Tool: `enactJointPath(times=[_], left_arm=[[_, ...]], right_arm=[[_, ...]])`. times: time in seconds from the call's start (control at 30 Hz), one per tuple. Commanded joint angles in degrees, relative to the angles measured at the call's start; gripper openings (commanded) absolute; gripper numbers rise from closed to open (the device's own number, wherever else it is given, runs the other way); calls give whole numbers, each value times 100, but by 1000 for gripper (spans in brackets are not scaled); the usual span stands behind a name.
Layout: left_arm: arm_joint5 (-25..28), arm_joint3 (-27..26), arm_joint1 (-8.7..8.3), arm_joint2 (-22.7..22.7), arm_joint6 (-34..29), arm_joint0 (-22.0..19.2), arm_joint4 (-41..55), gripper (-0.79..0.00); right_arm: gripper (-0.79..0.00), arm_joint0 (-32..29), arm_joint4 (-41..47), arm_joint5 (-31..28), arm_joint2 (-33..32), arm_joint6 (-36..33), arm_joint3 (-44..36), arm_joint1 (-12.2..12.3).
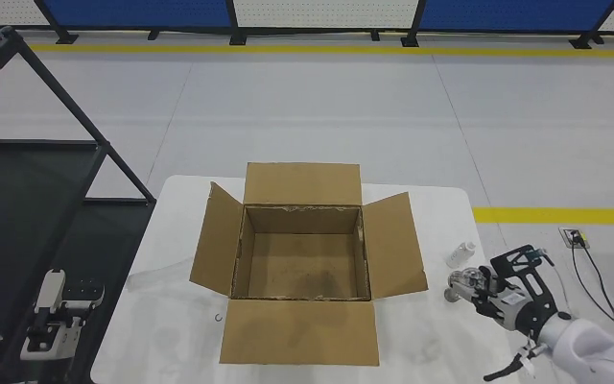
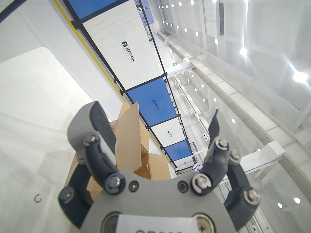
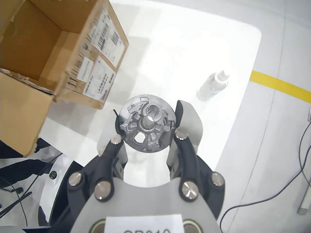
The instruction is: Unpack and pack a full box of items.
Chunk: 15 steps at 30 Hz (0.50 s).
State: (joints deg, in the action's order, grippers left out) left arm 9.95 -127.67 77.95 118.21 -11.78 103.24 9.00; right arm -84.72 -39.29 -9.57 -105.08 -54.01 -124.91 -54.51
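An open cardboard box stands mid-table with all flaps spread and nothing inside; it also shows as box and box. To its right, near the table's edge, my right gripper is shut on a round grey metal part with cut-outs, held just above the tabletop. From above, that right gripper and metal part sit beside the box's right flap. My left gripper is open with nothing between its fingers, pointing up past the box; this left gripper hangs off the table's left side.
A small white spray bottle lies on the white table just beyond the right gripper, seen as bottle. A tiny ring lies by the box's near-left corner. A black frame stands left; cables trail on the floor right.
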Motion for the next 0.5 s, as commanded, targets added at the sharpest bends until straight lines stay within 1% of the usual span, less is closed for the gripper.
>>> enactJointPath(times=[0.0, 0.13, 0.2, 0.3, 0.47], left_arm=[[0, 0, 0, 0, 0, 0, 0, 0], [0, 0, 0, 0, 0, 0, 0, 0], [0, 0, 0, 0, 0, 0, 0, 0], [0, 0, 0, 0, 0, 0, 0, 0], [0, 0, 0, 0, 0, 0, 0, 0]], right_arm=[[-785, 74, 26, 113, -50, -127, -348, 11], [-785, 282, -32, 307, -4, -466, -974, 42], [-785, 544, -89, 223, 168, -570, -974, 66], [-785, 1090, -211, 151, 633, -804, -974, 100], [-785, 2124, -445, 467, 1730, -1256, -974, 98]])
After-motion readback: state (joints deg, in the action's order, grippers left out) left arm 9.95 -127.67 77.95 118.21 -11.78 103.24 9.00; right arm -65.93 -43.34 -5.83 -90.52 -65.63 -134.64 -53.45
